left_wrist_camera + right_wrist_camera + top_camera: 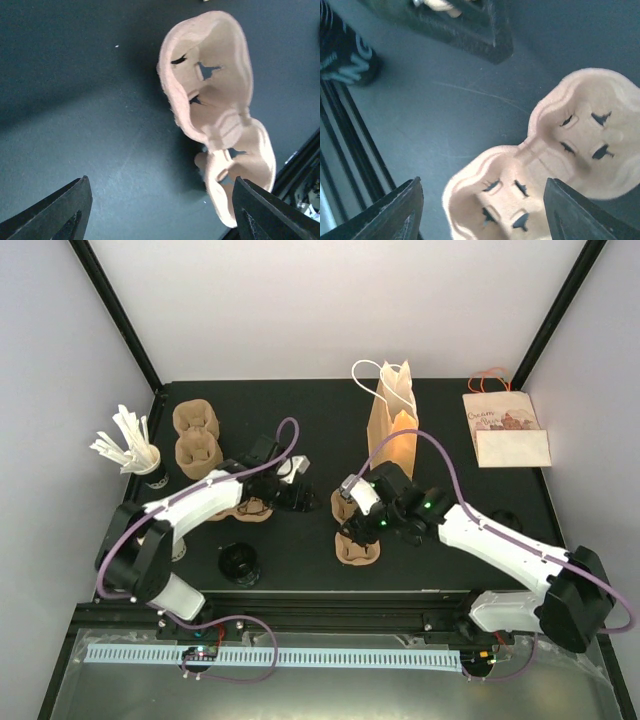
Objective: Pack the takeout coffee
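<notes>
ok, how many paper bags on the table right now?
2. The upright bag stands at the back, centre-right, handles up. The flat bag lies in the back right corner. No third shows; none seems hidden.

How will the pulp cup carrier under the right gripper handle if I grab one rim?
The carrier looks like thin moulded pulp, so it is probably very light. Its narrow waist between the two cup wells may flex if lifted from one end. The matte, fibrous surface should grip rather than slip, though a hard pinch could crush the rim.
</notes>
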Robot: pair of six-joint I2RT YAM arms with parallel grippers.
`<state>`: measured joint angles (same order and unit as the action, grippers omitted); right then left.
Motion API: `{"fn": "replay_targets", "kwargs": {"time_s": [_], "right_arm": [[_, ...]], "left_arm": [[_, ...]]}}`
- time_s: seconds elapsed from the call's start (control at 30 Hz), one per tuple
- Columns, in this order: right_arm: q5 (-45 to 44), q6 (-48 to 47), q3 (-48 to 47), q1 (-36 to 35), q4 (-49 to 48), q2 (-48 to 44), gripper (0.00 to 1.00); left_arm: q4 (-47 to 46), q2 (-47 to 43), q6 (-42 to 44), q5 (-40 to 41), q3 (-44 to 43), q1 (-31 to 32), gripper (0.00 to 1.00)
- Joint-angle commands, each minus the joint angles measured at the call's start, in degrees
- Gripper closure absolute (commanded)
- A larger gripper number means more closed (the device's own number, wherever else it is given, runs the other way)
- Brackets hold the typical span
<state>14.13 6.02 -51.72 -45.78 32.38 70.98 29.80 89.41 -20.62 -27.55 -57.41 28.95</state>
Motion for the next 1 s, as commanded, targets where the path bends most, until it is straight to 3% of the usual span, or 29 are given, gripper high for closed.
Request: {"fn": "replay_targets", "kwargs": {"time_s": [0.0, 0.2, 0.33, 0.8, 0.97], "right_arm": [[1.6, -27.2, -1.9, -0.3, 0.9, 1.4, 0.32], [-5.5, -46.2, -2.9, -0.2, 7.0, 3.9, 0.33], [-4.4, -55.8, -4.8, -0.3, 13.2, 8.2, 0.35], [-6.8, -60.3, -8.5, 1.8, 9.0, 21.7, 0.35], [-6.5, -60.2, -8.2, 3.5, 6.7, 21.8, 0.26]], "left_arm": [[-5.6, -8.0, -2.9, -2.0, 2.1, -0.7, 0.21], [-5.5, -11.1, -3.0, -3.4, 3.3, -0.8, 0.20], [-5.7, -11.7, -2.9, -3.9, 4.4, -0.9, 0.20], [-6.3, -22.0, -3.7, -2.9, 9.8, -6.3, 0.17], [-5.7, -24.9, -3.1, -3.0, 10.6, -8.3, 0.16]]}}
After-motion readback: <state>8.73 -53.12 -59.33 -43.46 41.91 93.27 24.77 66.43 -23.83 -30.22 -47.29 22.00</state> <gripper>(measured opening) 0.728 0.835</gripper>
